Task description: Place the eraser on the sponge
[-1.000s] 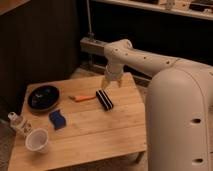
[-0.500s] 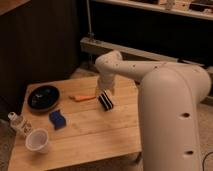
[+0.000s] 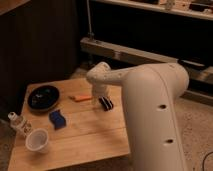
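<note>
1. White claw (image 3: 102, 96) on the end of the big white arm hangs low over the wooden table (image 3: 95, 135). Its fingers are spread wide and I see nothing held in them.
2. The eraser (image 3: 107, 104), black with white stripes, lies flat on the wood right under the claw. Part of it pokes out from below the claw.
3. The blue sponge (image 3: 57, 119) sits well away from the claw, out past the orange stick (image 3: 80, 97), on the way to the white cup (image 3: 37, 141). Nothing lies on top of it.
4. The black dish (image 3: 43, 96) is also far from the claw, behind the sponge.
5. I think this is the grabbing step: the claw is lined up over the eraser.
6. Next, the fingers need to go down on both sides of the eraser and squeeze it tight. Then it needs a lift high enough to clear the orange stick, and a soft drop flat on the sponge.
</note>
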Controlling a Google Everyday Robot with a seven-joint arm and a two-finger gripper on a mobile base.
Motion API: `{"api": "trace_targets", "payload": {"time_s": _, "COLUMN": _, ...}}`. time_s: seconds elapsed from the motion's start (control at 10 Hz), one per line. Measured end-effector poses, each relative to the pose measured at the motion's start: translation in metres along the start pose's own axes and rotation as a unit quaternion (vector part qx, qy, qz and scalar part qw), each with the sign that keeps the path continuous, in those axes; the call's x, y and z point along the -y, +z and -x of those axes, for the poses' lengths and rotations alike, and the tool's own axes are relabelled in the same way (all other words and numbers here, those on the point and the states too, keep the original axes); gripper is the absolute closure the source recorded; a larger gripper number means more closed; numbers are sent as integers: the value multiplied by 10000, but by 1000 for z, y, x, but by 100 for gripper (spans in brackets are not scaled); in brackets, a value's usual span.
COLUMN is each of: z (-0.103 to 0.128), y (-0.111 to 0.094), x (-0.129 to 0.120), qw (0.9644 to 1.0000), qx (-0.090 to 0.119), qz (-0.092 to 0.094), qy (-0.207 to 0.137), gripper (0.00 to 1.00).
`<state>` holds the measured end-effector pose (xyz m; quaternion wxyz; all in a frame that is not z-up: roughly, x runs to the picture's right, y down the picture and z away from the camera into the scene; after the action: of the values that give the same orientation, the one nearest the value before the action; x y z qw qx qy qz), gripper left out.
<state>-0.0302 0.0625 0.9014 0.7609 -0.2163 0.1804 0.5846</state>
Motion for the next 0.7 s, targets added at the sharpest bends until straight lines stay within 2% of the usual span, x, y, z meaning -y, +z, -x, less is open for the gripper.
{"api": "trace_targets", "payload": {"time_s": 0.1, "z": 3, "y": -3, "x": 9, "qw": 9999, "qx": 10, "qz": -145, "qy": 68, "gripper": 35}}
{"api": "trace_targets", "payload": {"time_s": 0.3, "z": 4, "y": -5, "x": 30, "qw": 9994, "qx": 26, "qz": -292, "qy": 181, "gripper": 35}}
{"api": "trace_targets", "payload": {"time_s": 0.5, "z": 6, "y": -2, "x": 43, "qw": 9998, "qx": 41, "qz": -130, "qy": 142, "gripper": 35}}
{"api": "trace_targets", "payload": {"time_s": 0.6, "z": 6, "y": 3, "x": 50, "qw": 9999, "qx": 39, "qz": 63, "qy": 135, "gripper": 35}}
{"api": "trace_targets", "payload": {"time_s": 0.7, "z": 10, "y": 5, "x": 47, "qw": 9996, "qx": 74, "qz": 261, "qy": 26, "gripper": 35}}
